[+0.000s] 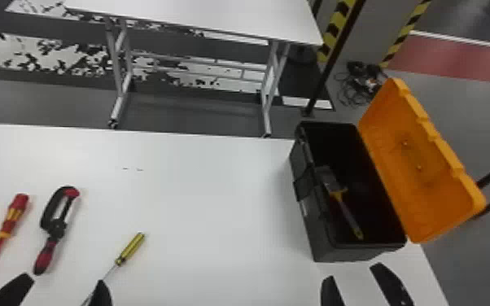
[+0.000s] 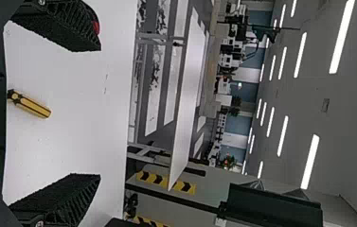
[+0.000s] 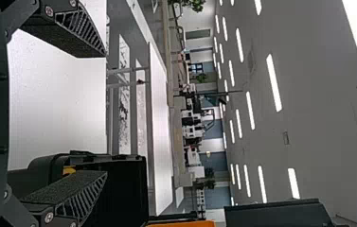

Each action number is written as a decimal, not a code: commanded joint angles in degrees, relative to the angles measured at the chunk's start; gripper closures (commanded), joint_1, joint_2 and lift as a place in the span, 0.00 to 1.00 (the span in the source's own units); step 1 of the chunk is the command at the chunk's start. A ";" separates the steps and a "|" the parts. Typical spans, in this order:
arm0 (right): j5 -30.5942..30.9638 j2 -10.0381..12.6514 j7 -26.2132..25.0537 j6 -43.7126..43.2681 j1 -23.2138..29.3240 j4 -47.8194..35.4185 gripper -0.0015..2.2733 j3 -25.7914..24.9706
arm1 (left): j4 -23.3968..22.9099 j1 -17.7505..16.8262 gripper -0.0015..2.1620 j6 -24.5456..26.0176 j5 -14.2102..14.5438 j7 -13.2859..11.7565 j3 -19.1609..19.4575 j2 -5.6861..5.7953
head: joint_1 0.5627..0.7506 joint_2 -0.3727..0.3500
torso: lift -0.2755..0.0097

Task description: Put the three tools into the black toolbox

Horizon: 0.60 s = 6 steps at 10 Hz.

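Observation:
At the head view's lower left, my left gripper [image 1: 63, 287] is open near the table's front edge; the left wrist view shows the same gripper [image 2: 98, 112], its fingers wide apart. My right gripper [image 1: 356, 280], also open, is just in front of the toolbox [image 1: 323, 238]; in the right wrist view this gripper [image 3: 105, 113] holds nothing. A red screwdriver [image 1: 9, 221] and a black-and-red folding tool [image 1: 55, 228] lie at the left. The yellow screwdriver [image 1: 131, 247] lies right of them, its shaft partly behind a left finger. A brush [image 1: 344, 203] rests inside the toolbox.
The toolbox's orange lid [image 1: 419, 162] is raised and leans to the right. Both arms are above a white table [image 1: 199, 195]. Beyond it stands a second white table [image 1: 215, 16], with a dark pole [image 1: 333, 57] and cables [image 1: 358, 83] on the floor.

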 commanded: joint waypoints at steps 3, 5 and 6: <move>-0.01 0.00 0.00 -0.18 0.09 -0.04 0.05 -0.04 | 0.09 0.00 0.02 -0.06 0.00 -0.01 0.00 0.00 | 0.70 0.23 | 0.79; -0.01 0.00 0.00 -0.18 0.09 0.05 0.05 -0.13 | 0.18 0.00 0.02 -0.06 0.00 -0.01 -0.09 0.00 | 0.70 0.23 | 0.79; -0.01 0.00 0.00 -0.18 0.09 0.05 0.05 -0.22 | 0.18 0.00 0.02 -0.06 0.00 -0.01 -0.18 -0.09 | 0.70 0.22 | 0.79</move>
